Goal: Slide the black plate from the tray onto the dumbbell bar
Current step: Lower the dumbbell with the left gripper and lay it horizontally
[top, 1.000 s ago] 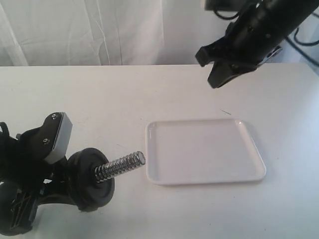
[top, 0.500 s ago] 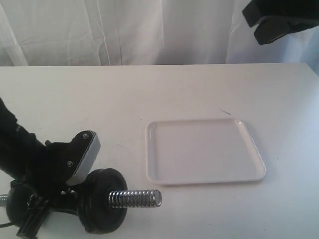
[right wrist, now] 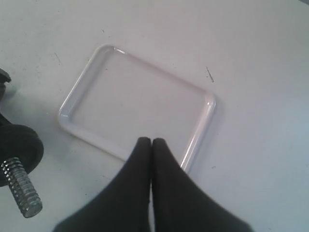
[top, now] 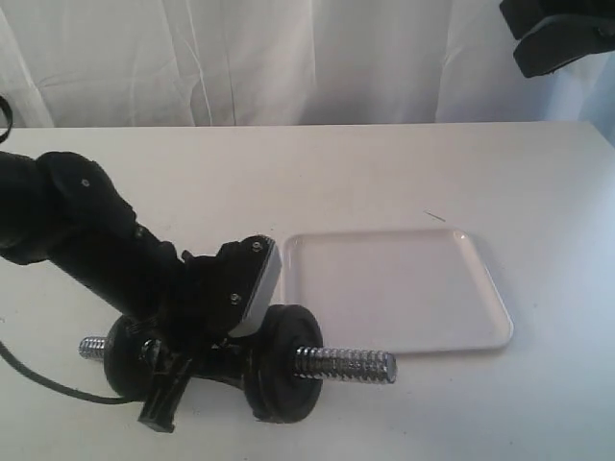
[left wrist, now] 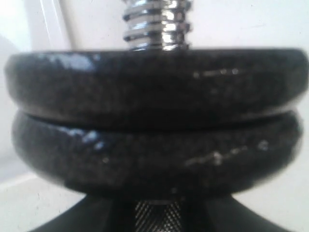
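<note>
On the white table (top: 288,173), the tray (top: 487,279) lies bare. Along its near edge runs the dumbbell bar (top: 346,364), threaded end rightward, clamped by the left gripper (left wrist: 157,215). The black plate (left wrist: 154,82) seems seated there, outermost of two discs. The right gripper (right wrist: 151,145), pinched empty, hangs well apart.

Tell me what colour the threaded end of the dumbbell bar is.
Shiny silver chrome; the dumbbell bar shows best in the exterior view.
</note>
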Motion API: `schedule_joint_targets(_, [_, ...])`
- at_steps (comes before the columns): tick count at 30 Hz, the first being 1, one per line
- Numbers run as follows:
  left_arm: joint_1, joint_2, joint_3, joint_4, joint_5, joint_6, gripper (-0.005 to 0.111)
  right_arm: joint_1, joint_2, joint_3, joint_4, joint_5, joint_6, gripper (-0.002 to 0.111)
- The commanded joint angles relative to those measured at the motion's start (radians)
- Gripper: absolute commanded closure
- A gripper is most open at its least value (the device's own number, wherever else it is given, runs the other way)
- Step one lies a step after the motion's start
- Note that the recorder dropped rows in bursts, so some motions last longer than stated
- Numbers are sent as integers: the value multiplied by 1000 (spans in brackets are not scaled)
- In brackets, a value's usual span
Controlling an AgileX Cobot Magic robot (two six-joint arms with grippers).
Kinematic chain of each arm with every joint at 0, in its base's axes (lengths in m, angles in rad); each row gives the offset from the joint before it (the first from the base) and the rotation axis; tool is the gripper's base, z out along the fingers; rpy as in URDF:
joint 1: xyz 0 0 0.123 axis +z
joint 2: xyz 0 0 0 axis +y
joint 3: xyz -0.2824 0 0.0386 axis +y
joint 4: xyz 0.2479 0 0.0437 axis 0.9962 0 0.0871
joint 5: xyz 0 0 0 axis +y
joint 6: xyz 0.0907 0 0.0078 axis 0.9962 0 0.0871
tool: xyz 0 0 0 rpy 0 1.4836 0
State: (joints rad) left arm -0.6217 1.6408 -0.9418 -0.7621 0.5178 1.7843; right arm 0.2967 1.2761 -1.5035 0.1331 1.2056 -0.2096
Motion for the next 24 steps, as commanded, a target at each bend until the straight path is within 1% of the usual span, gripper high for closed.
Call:
schedule_joint_targets(1, [-68, -22, -82, -982, -67, 1, 107, -8, -8, -9, -6, 9, 6, 108])
schedule_joint_targets(2, [-91, -11, -97, -982, -98, 1, 107, -8, -8, -9, -6, 9, 6, 108])
schedule_joint_targets(5, [-126, -5, -119, -982, -146, -4, 107, -8, -8, -9, -6, 11, 6, 108])
schedule_joint_targets(8, [-169, -5, -139, -982, -243, -52, 107, -8, -8, -9, -4, 11, 6, 108])
schedule_joint_targets(11, [-193, -5, -142, -982, -262, -119, 107, -8, -8, -9, -4, 11, 6, 108])
schedule_joint_targets(14, [-218, 13, -153, -982, -267, -129, 107, -8, -8, -9, -2, 13, 6, 108])
schedule_joint_targets(16, [-229, 30, -162, -982, -253, -131, 107, -8, -10, -9, 0, 15, 6, 108])
schedule_joint_targets(19, [-229, 57, -164, -982, -192, -121, 107, -8, -10, -9, 0, 16, 6, 108])
schedule_joint_targets(22, [-229, 78, -164, -982, -98, -89, 107, -8, -10, -9, 0, 16, 6, 108])
schedule_joint_targets(24, [-229, 91, -164, -962, -70, -79, 107, -8, -10, -9, 0, 16, 6, 108])
